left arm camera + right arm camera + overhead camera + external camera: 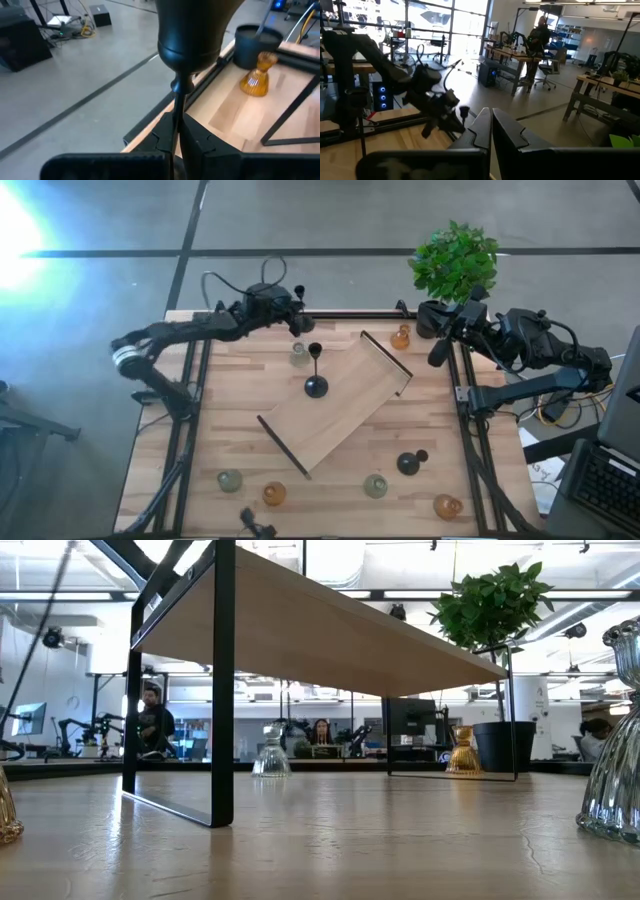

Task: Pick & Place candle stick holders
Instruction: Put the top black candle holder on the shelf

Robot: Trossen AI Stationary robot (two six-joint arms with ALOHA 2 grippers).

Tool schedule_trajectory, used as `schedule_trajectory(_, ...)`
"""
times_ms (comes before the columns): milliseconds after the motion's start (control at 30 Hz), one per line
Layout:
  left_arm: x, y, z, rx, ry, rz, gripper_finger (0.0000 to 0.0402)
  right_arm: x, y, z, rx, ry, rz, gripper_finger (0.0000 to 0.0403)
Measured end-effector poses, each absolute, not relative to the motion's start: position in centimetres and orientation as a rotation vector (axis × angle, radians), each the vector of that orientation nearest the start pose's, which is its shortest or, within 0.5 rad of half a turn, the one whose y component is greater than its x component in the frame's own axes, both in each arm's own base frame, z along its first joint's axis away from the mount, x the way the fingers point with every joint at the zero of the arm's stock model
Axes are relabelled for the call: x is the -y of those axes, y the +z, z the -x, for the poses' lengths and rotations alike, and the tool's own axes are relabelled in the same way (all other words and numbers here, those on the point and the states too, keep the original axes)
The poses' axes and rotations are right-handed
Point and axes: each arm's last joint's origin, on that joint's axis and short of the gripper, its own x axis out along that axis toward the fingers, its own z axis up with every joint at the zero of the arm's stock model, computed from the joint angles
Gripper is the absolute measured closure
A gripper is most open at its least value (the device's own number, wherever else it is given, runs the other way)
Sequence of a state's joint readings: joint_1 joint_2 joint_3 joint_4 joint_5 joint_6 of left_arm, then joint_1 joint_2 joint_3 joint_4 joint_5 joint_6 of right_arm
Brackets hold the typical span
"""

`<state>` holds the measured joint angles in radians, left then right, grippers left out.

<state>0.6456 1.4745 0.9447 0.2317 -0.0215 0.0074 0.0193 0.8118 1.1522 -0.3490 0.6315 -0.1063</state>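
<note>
Containers: one black pot [434, 316] at the far right corner holds a green plant [455, 260]. No holder sits in it.

Wooden riser [340, 405] on black frame legs lies diagonally mid-table. One black candle stick holder [316, 383] stands upright on top of it, round base down, thin stem up.

Left gripper [177, 132] is up at the far edge of the table, left of centre. Its fingers are clamped on the thin stem of a second black holder [192, 35], whose wide black end fills the top of the wrist view (which end it is, I cannot tell).

Third black holder [410, 462] stands upright on the table near the right front, off the riser.

Glass holders are squat, ribbed and bell-shaped. I count six:
- amber, three: one [401, 337] at the far edge, near the pot; one [274, 494] at the front left; one [447, 506] at the front right.
- pale green, three: one [299, 352] just below the left gripper, beside the riser; one [230, 480] at the front left; one [375, 486] at the front centre.

Total: three black, six glass.

Right gripper [490, 125] waits beside the pot at the right far corner, fingers pressed together, nothing between them.

People sit at desks in the room beyond (low view).
</note>
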Motion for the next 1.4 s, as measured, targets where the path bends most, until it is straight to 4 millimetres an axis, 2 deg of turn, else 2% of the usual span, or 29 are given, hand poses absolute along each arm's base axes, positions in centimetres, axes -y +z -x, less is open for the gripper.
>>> schedule_trajectory(200, -17.1, 31.8, -22.5, -0.209, 0.673, 0.052, 0.0387, 1.4, 43.2, -14.1, -0.044, -0.601, 0.105, 0.0394)
schedule_trajectory(367, -13.7, 36.0, -17.8, -0.12, 0.715, 0.009, 0.0387, 1.3, 43.2, -14.1, -0.039, -0.566, 0.104, 0.0394)
schedule_trajectory(500, -10.6, 38.6, -13.7, -0.124, 0.716, 0.04, 0.0387, 1.1, 43.4, -14.5, -0.014, -0.494, 0.098, 0.0394)
schedule_trajectory(600, -8.4, 40.0, -11.3, -0.149, 0.653, 0.102, 0.0387, 1.0, 43.4, -14.9, -0.001, -0.433, 0.077, 0.0394)
schedule_trajectory(700, -6.5, 41.7, -9.8, -0.117, 0.513, 0.164, 0.0387, 0.8, 43.3, -15.4, -0.003, -0.383, 0.043, 0.0394)
schedule_trajectory(867, -4.4, 43.7, -8.8, -0.081, 0.267, 0.267, 0.0387, 0.4, 42.9, -16.6, -0.017, -0.243, -0.032, 0.0394)
schedule_trajectory(1067, -2.9, 44.7, -8.4, -0.135, 0.131, 0.382, 0.0387, 0.0, 43.6, -18.4, -0.038, -0.108, -0.081, 0.0394)
schedule_trajectory(1300, -1.9, 44.8, -10.0, -0.168, 0.014, 0.418, 0.0387, -0.2, 45.7, -20.4, -0.119, -0.067, -0.073, 0.0394)
schedule_trajectory(1400, -1.4, 44.7, -11.6, -0.187, -0.011, 0.406, 0.0387, -0.4, 46.6, -21.2, -0.155, -0.02, -0.075, 0.0394)
